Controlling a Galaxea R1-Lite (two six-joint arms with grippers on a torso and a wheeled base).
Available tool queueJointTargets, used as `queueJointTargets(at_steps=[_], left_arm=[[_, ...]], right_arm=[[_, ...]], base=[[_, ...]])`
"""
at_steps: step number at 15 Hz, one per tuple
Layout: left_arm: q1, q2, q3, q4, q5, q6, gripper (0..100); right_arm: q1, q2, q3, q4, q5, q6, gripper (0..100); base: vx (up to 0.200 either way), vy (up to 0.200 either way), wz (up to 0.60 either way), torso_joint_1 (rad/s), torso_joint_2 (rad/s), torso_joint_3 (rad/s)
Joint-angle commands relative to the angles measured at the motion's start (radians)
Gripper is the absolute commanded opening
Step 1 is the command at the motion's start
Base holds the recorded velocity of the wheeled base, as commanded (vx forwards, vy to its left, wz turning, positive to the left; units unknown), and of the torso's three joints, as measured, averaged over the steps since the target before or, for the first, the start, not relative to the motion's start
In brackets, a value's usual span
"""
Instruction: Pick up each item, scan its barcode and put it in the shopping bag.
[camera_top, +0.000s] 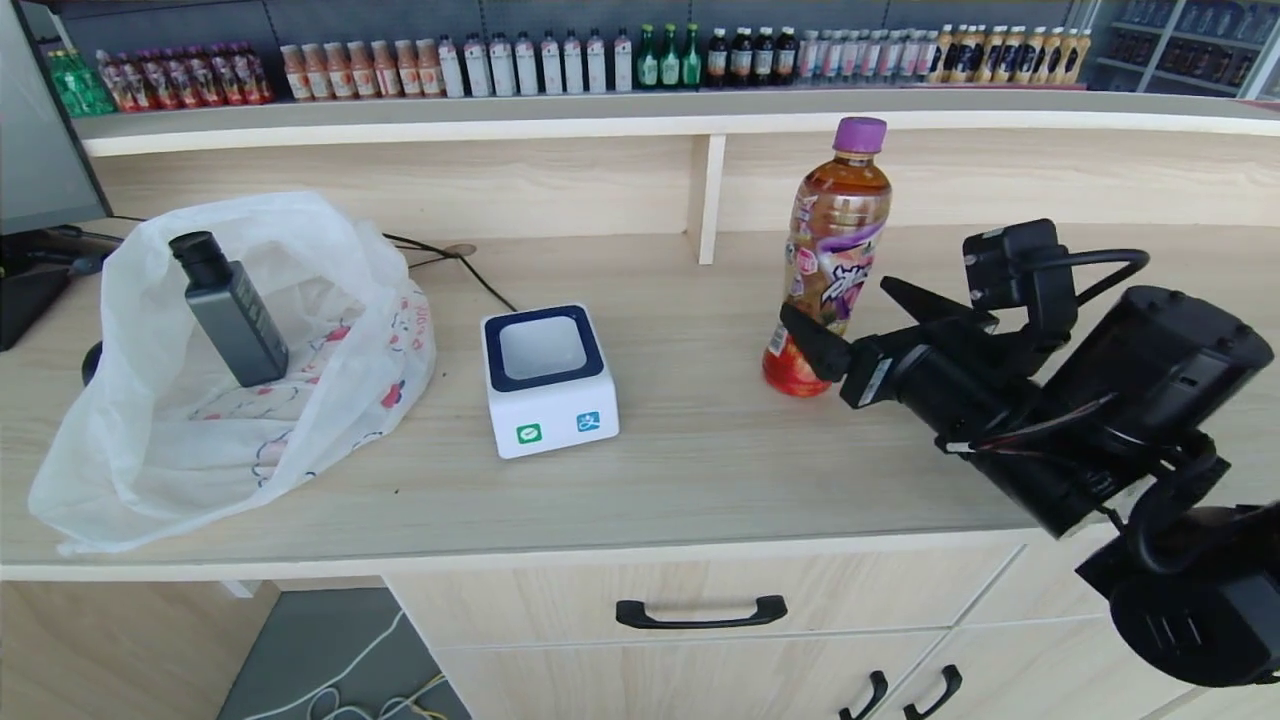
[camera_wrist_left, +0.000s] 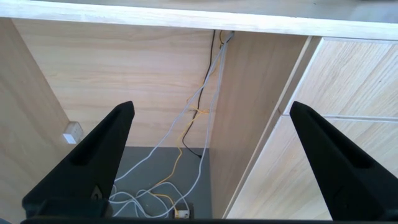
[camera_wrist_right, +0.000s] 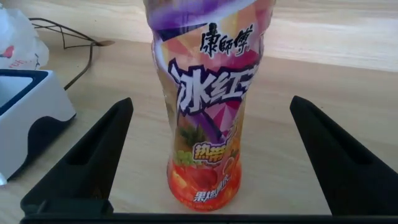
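Note:
A tea bottle (camera_top: 832, 262) with a purple cap stands upright on the counter, right of centre. My right gripper (camera_top: 858, 318) is open at its lower half, one finger on either side, not touching it; the right wrist view has the bottle (camera_wrist_right: 208, 112) centred between the fingers (camera_wrist_right: 87, 162). A white scanner box (camera_top: 547, 377) with a dark-rimmed window sits mid-counter. At the left lies a white plastic shopping bag (camera_top: 150, 440), open, with a grey bottle (camera_top: 228, 308) inside. My left gripper (camera_wrist_left: 208, 165) is open below the counter, in front of a cupboard recess with loose cables.
A wooden divider (camera_top: 708, 195) and raised back shelf stand behind the bottle. A black cable (camera_top: 470, 268) runs behind the scanner. A dark monitor base (camera_top: 30, 280) is at the far left. Drawers with black handles (camera_top: 700, 612) are under the counter.

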Motion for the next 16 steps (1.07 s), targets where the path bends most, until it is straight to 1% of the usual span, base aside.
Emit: queueJointTargets(at_steps=[1,3,13,15,16], left_arm=[[0.0,0.0,0.0,0.0,0.0,0.0,100],[0.0,0.0,0.0,0.0,0.0,0.0,100],[0.0,0.0,0.0,0.0,0.0,0.0,100],[0.0,0.0,0.0,0.0,0.0,0.0,100],[0.0,0.0,0.0,0.0,0.0,0.0,100]], right_arm=[[-0.027,-0.011,-0.121,0.116,-0.019,-0.005,100],[-0.027,0.002,-0.133,0.141,-0.031,-0.005,100],[-0.018,0.069,-0.168,0.141,-0.029,-0.004,100],[-0.018,0.08,-0.193,0.142,-0.029,-0.004,100],[-0.017,0.101,-0.231,0.142,-0.029,-0.004,100]], base=[[0.0,0.0,0.0,0.0,0.0,0.0],[0.0,0.0,0.0,0.0,0.0,0.0],[0.0,0.0,0.0,0.0,0.0,0.0],[0.0,0.0,0.0,0.0,0.0,0.0],[0.0,0.0,0.0,0.0,0.0,0.0]])
